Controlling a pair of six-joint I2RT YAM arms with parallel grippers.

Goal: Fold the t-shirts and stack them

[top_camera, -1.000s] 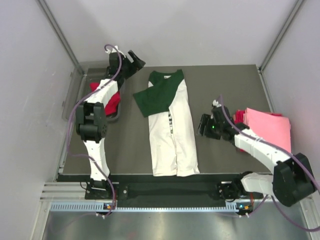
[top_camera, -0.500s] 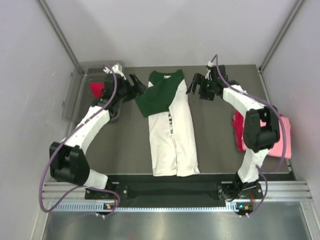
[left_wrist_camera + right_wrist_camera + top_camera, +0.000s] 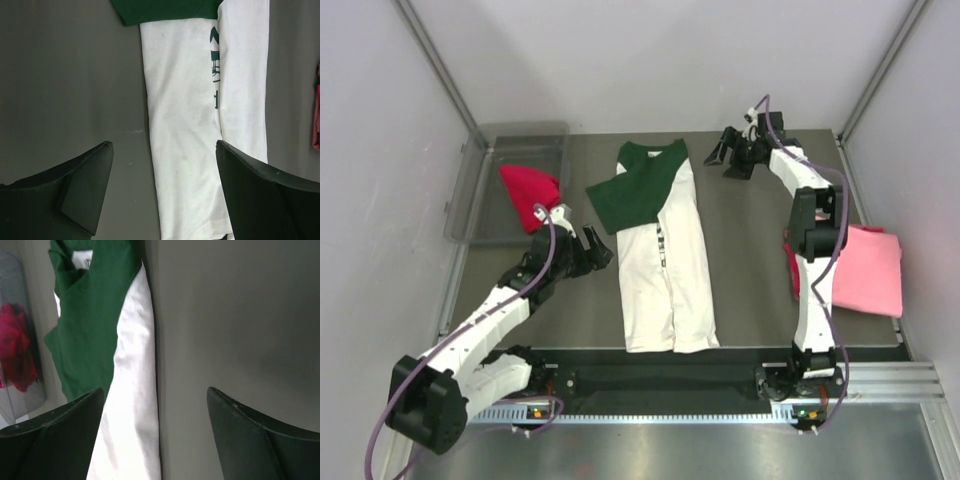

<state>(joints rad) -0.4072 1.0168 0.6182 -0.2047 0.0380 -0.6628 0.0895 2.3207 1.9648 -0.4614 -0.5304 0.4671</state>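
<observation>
White-and-green t-shirt (image 3: 670, 270) runs far edge to near edge of the surface (image 3: 750, 290), left claw (image 3: 592, 250) open and empty just beside its left side, right claw (image 3: 725, 160) same, up by the collar.

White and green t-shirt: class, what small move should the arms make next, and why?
Probably lower the right gripper onto the collar-end right edge of the white and green t-shirt and close. The shirt lies folded lengthwise, not yet folded across. Both grippers are open and empty, and the left gripper is beside its left edge.
</observation>
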